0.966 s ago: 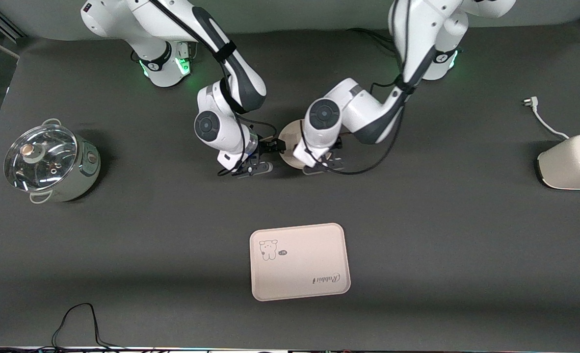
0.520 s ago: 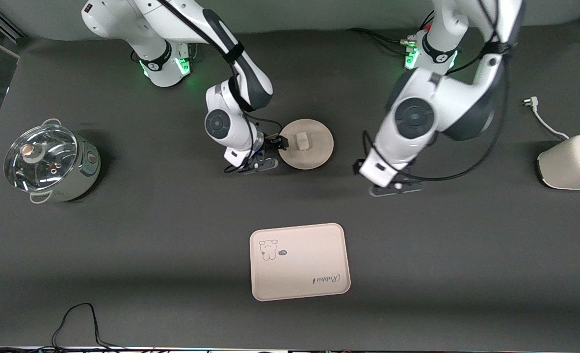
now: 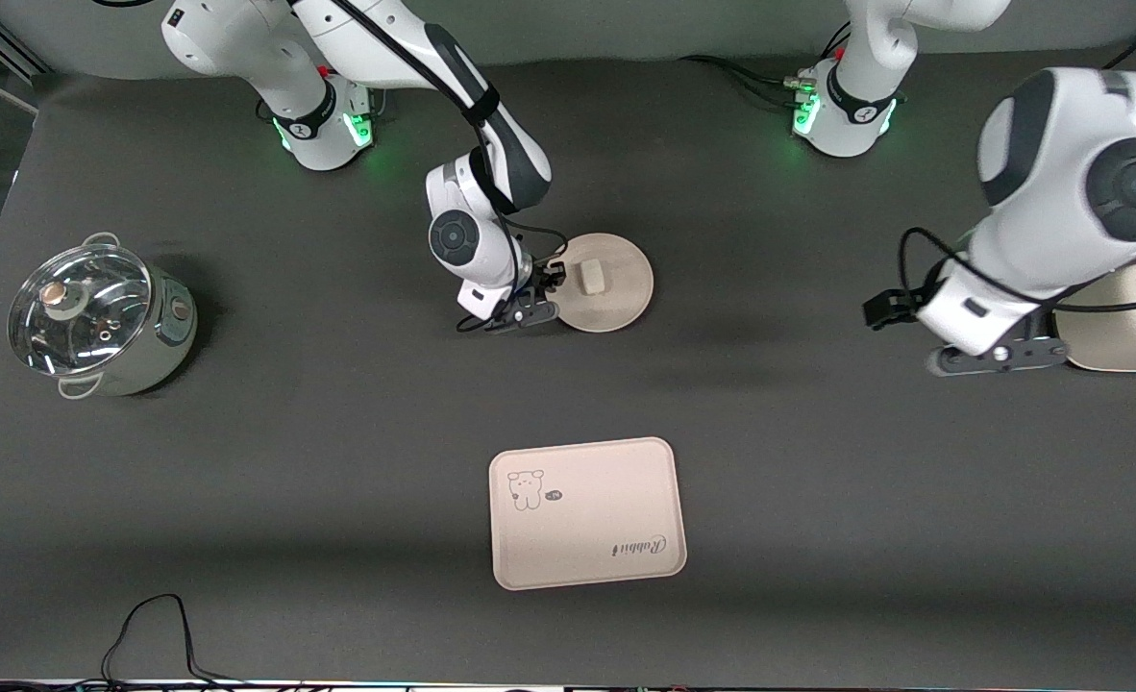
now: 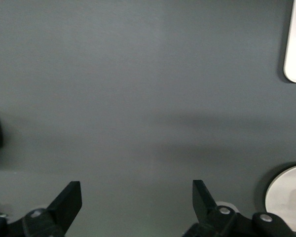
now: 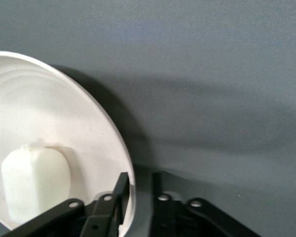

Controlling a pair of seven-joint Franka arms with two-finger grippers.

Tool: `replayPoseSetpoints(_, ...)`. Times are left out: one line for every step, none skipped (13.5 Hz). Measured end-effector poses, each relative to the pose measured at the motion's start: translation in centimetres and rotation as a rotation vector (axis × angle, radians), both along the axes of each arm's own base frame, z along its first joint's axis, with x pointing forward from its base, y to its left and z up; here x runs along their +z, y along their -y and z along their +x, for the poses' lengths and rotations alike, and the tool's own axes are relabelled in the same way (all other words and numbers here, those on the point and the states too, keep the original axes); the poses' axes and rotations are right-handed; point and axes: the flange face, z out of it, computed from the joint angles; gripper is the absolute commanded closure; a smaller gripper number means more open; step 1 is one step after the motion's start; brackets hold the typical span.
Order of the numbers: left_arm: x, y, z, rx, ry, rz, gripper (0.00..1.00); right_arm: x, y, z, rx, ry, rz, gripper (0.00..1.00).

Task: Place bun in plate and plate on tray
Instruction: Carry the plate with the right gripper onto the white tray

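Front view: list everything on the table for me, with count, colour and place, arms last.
bun: one, off-white, lying in the plate
plate: one, cream-beige, round, mid-table, farther from the front camera than the tray
tray: one, cream-beige with a cartoon animal and "Rabbit" script, nearest the front camera
pot: one, metal with a glass lid, at the right arm's end of the table
toaster: one, cream-white, at the left arm's end, partly hidden by the left arm
cable: one, white with a plug, beside the toaster
right pincer: one, black, closing on the plate's rim
left pincer: one, black, open, empty, over bare table next to the toaster
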Motion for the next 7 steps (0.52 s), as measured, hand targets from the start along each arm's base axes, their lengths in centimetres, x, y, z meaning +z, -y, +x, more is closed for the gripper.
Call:
replayPoseSetpoints(0.5, -1.7, 0.0, 0.008, 0.006, -0.005, 0.0, 0.1, 0.1, 0.2, -0.009, -0.001, 0.004, 1.0)
replayPoseSetpoints(0.8, -2.8, -0.1, 0.007, 0.011, -0.01, 0.0, 0.7, 0.1, 0.5, -0.016, -0.002, 0.011, 1.0)
replayPoseSetpoints(1.2, -3.1, -0.2, -0.001, 0.012, -0.014, 0.0, 0.7, 0.3, 0.7, -0.024, -0.001, 0.01, 1.0)
replayPoseSetpoints(1.4, -2.8, -0.5, -0.011, 0.004, -0.018, 0.0, 0.6, 0.5, 0.8, -0.032, -0.002, 0.007, 1.0)
replayPoseSetpoints(1.7, -2.3, -0.8, -0.022, -0.001, -0.02, 0.0, 0.7, 0.6, 1.0, -0.038, -0.003, 0.006, 1.0)
replayPoseSetpoints(2.0, -1.9, -1.1, -0.031, -0.003, -0.019, 0.0, 0.9, 0.8, 1.4, -0.049, -0.007, 0.005, 1.0)
replayPoseSetpoints(2.4, -1.9, -1.3, -0.036, -0.01, -0.01, 0.0, 1.5, 1.1, 2.4, -0.066, -0.015, 0.005, 1.0)
